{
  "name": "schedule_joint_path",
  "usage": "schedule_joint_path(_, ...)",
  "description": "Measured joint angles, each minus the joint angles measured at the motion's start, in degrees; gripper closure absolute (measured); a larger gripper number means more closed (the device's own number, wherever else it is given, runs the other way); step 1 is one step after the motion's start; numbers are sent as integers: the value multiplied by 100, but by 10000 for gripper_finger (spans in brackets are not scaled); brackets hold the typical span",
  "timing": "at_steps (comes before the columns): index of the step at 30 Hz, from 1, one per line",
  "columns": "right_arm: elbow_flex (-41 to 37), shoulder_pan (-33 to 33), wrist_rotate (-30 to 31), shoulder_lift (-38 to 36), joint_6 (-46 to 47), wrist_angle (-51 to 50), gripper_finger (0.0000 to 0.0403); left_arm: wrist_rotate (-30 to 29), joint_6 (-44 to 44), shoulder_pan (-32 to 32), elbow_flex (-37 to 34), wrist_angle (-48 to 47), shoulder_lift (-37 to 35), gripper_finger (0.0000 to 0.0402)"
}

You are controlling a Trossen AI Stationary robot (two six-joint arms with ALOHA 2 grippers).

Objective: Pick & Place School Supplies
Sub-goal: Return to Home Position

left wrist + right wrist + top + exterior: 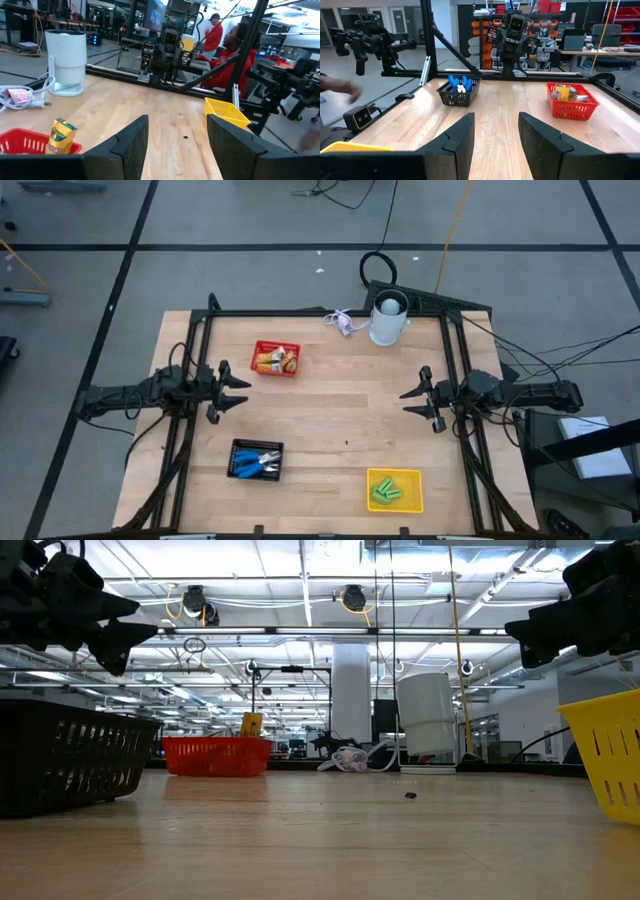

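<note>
Left hand (238, 387): open, empty, held over the left side of the surface (340, 420).
Right hand (412, 402): open, empty, over the right side, facing the left hand.
Green erasers (388, 493): in the yellow basket (372, 475); light, rubbery, good grip. Pinch across the short sides.
Scissors (262, 463): in the black basket (236, 448); stiff and awkward. Take hold at the blue handles.
Crayons (275, 361): in the red basket (258, 347); light, round, brittle. Hold mid-length, gently.
Count: cannot be confirmed from above.
Assessment: no supplies seen loose; sorting appears complete.
</note>
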Motion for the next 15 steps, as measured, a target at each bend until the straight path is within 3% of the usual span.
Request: schedule_joint_path(15,0,0,0,0,0,11,258,-1,-7,2,0,-2,-1,197)
